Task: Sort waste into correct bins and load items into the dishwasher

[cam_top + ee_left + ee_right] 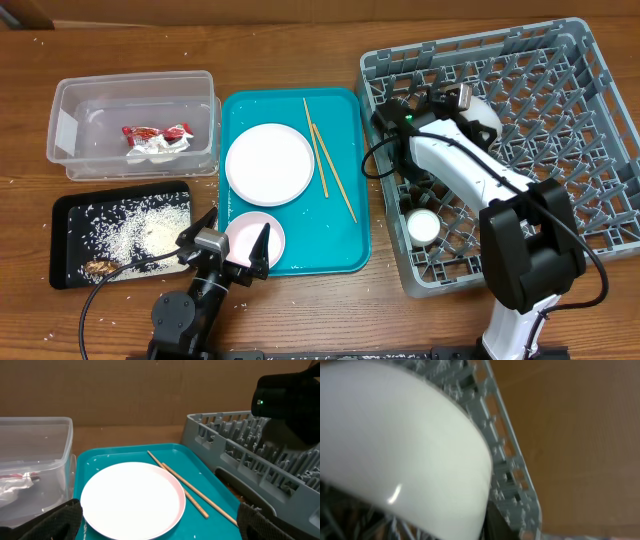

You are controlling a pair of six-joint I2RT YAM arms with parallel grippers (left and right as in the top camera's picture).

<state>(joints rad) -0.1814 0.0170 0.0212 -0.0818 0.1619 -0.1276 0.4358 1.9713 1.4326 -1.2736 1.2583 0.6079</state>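
My left gripper [236, 248] is open at the teal tray's front edge, its fingers either side of the small pink dish [258, 237]. The large whitish plate [269, 165] lies beyond it and also shows in the left wrist view [131, 499], beside two chopsticks [330, 160] [187, 490]. My right gripper [462, 100] is inside the grey dish rack [585, 60], shut on the whitish bowl [487, 112], which fills the right wrist view [400, 445]. A tiny white cup [423, 228] stands in the rack. The red-and-white wrapper [156, 139] lies in the clear tub [70, 100]. Rice [135, 225] covers the black tray [70, 210].
The teal tray [345, 245] sits between the bins and the rack. A brown scrap [100, 266] lies on the black tray. Loose rice grains are scattered on the wooden table. The rack's wall [235, 440] rises just right of the teal tray.
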